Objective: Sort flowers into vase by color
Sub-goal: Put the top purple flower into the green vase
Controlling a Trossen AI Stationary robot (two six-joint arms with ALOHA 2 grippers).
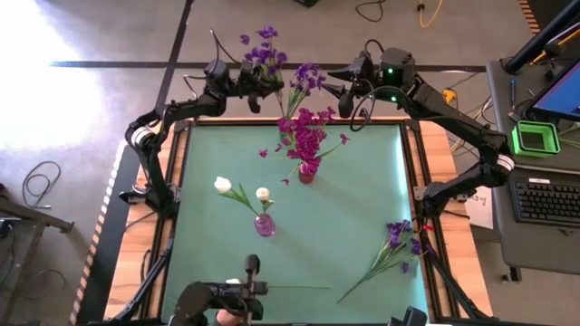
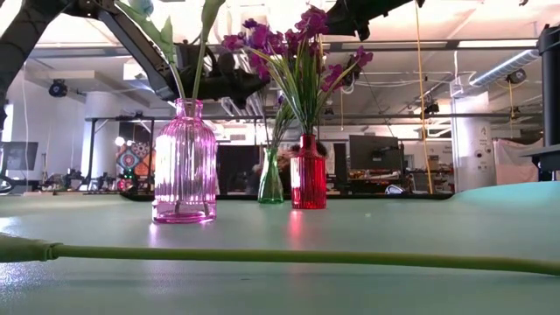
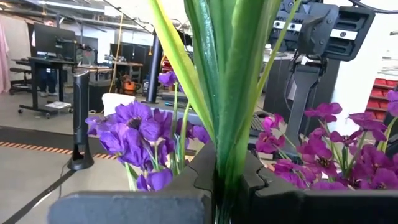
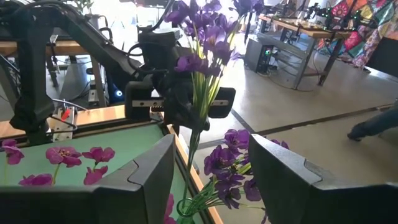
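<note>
The small green glass vase [image 2: 270, 178] is half hidden at twelve o'clock, where a violet-purple, green-stemmed artificial flower [image 1: 263, 52] is clamped in the left gripper [image 1: 256, 80]'s jaws, the right gripper [image 1: 333, 91]'s held wide.

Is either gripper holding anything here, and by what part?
The left gripper is shut on a purple flower, gripping its green stem. The right gripper is open, holding nothing.

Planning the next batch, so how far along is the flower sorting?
Done: magenta flowers stand in the red vase, white buds in the pink vase. In hand: the left gripper is shut on a purple flower above the green vase; the right gripper is open beside it. Left: purple stems lying on the table.
</note>
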